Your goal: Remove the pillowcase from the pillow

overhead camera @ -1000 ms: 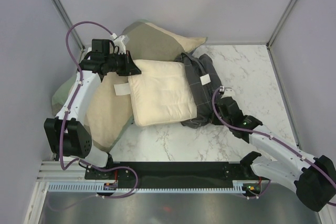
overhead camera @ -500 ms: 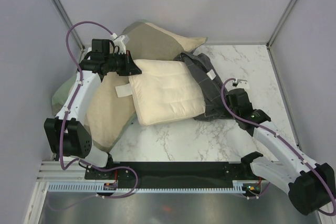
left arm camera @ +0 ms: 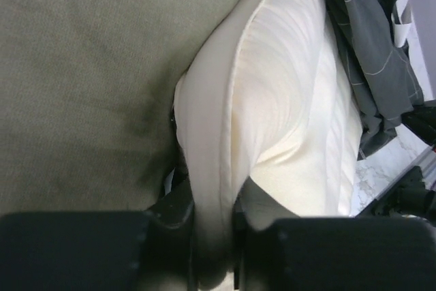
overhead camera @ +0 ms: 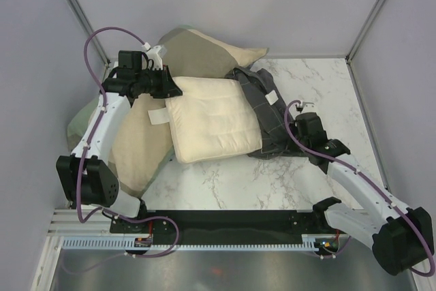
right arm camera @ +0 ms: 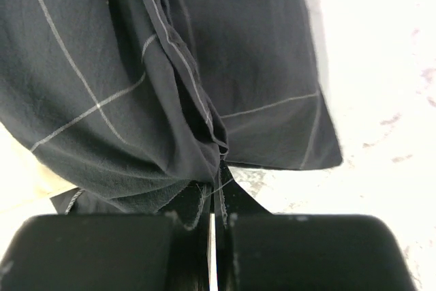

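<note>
The cream quilted pillow point(overhead camera: 212, 117) lies on the marble table, partly over a larger olive-and-tan pillow. My left gripper point(overhead camera: 175, 90) is shut on its far left edge; in the left wrist view the pillow point(left arm camera: 286, 114) is pinched between my left gripper's point(left arm camera: 214, 210) jaws. The charcoal grid-check pillowcase point(overhead camera: 269, 110) is bunched at the pillow's right end, its white tag showing. My right gripper point(overhead camera: 294, 135) is shut on its right edge; in the right wrist view the pillowcase point(right arm camera: 136, 86) hem sits between my right gripper's point(right arm camera: 212, 204) jaws. I cannot tell whether the case still wraps the pillow's end.
The olive-and-tan pillow point(overhead camera: 139, 144) fills the left and back of the table and also shows in the left wrist view point(left arm camera: 88, 80). Bare marble table point(overhead camera: 320, 86) lies right of the pillowcase. Grey walls close in on three sides.
My right gripper pulled the pillowcase to the right, baring more of the cream pillow, then eased back slightly. The pillow's right end shifted a little. My left gripper held still.
</note>
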